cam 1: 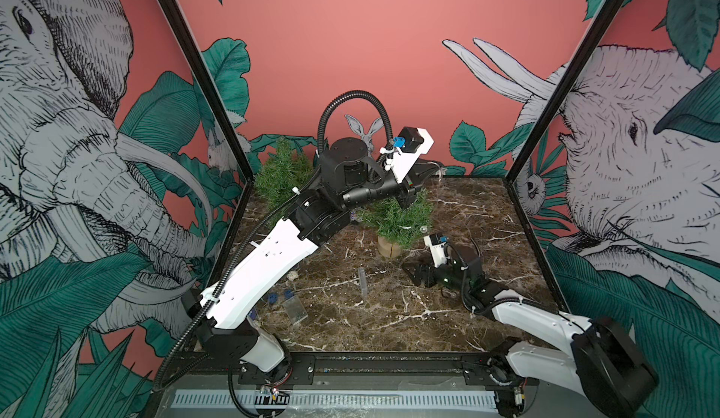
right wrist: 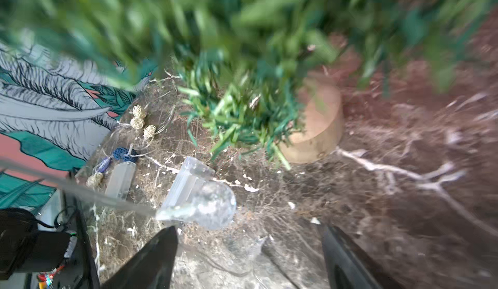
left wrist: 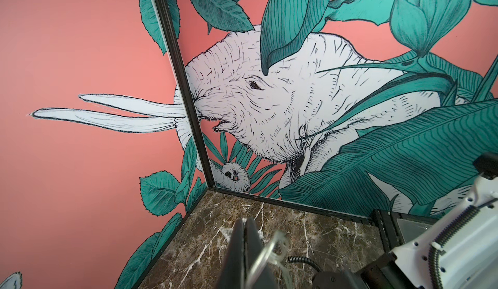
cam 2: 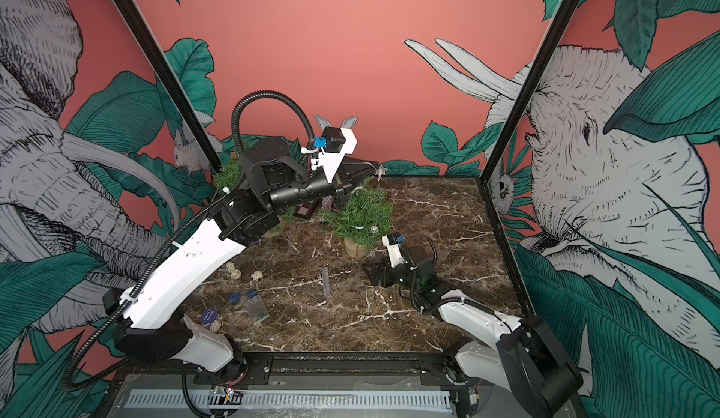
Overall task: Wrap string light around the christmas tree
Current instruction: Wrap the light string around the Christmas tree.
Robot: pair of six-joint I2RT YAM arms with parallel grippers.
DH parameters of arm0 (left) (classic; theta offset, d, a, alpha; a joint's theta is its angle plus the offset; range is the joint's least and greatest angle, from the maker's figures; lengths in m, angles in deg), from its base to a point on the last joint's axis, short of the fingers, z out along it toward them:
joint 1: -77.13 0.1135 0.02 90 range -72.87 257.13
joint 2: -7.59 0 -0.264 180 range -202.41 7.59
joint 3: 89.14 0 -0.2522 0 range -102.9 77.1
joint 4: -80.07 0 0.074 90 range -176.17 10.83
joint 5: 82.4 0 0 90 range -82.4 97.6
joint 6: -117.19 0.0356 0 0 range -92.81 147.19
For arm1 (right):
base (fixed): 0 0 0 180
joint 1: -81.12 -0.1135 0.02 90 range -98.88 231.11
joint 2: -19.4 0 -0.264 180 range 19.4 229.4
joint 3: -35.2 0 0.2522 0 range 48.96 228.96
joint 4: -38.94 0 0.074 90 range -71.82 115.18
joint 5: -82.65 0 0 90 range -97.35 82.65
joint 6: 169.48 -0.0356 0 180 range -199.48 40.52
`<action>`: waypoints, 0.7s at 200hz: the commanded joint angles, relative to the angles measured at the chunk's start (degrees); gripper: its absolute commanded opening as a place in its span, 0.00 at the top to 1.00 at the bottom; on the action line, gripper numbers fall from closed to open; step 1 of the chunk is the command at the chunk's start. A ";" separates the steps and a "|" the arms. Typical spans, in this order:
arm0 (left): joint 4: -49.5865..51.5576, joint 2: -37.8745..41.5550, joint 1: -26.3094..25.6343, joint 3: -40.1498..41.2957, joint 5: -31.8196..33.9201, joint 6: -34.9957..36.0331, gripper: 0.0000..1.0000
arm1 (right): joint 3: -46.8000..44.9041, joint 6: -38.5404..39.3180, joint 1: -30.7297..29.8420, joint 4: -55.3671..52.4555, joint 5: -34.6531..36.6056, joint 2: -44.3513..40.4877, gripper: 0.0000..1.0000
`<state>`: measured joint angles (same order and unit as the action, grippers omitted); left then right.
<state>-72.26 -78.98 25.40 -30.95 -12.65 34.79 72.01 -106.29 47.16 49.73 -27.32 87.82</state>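
The small green christmas tree (cam 1: 395,215) (cam 2: 364,211) stands on a round wooden base (right wrist: 315,128) mid-table. My left gripper (cam 1: 428,170) (left wrist: 244,227) is raised above and behind the treetop, shut on the clear wire of the string light (left wrist: 276,243), with a star-shaped light beside its fingers. A clear bulb (cam 1: 424,229) of the string rests on the tree's right side. My right gripper (cam 1: 413,273) (right wrist: 249,236) sits low on the table right of the base, jaws wide apart and empty. Another clear bulb (right wrist: 213,208) on its wire hangs just beyond its fingertips.
A second green tree (cam 1: 282,170) stands at the back left corner. A clear tube (cam 1: 363,279), a clear plastic box (cam 1: 295,310), blue ornaments (cam 1: 278,297) and wicker balls (cam 2: 233,270) lie front left. Black frame posts and printed walls enclose the marble table (cam 1: 467,217).
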 commanded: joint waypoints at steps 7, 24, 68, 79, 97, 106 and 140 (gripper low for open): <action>1.05 -0.54 -0.22 -1.73 0.14 1.28 1.00 | -0.77 -8.61 -4.52 17.09 6.21 5.47 0.09; 1.06 -0.45 -0.22 -1.78 0.08 1.30 1.00 | -1.34 -11.48 -7.27 23.06 13.91 9.50 0.12; 1.81 -0.19 -0.22 -1.81 0.65 1.85 1.00 | 1.81 -13.72 -13.20 35.54 21.61 19.86 0.23; 2.09 -0.10 -0.22 -1.64 1.16 2.32 1.00 | 1.57 -13.53 -14.23 36.43 23.73 20.20 0.23; 2.07 0.25 -0.15 -0.66 2.11 3.16 1.00 | 0.22 -13.62 -14.73 33.84 26.83 18.45 0.24; 2.00 0.43 -0.13 -0.04 2.53 3.54 1.00 | -0.34 -13.32 -14.71 29.49 27.76 16.21 0.24; 1.02 0.43 0.37 2.00 2.46 3.44 1.00 | 3.52 -10.13 -14.56 1.67 28.20 6.82 0.21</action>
<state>-70.62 -79.85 25.45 -30.36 -10.40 37.15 72.80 -118.09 32.52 67.92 -1.83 99.71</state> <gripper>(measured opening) 0.050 0.778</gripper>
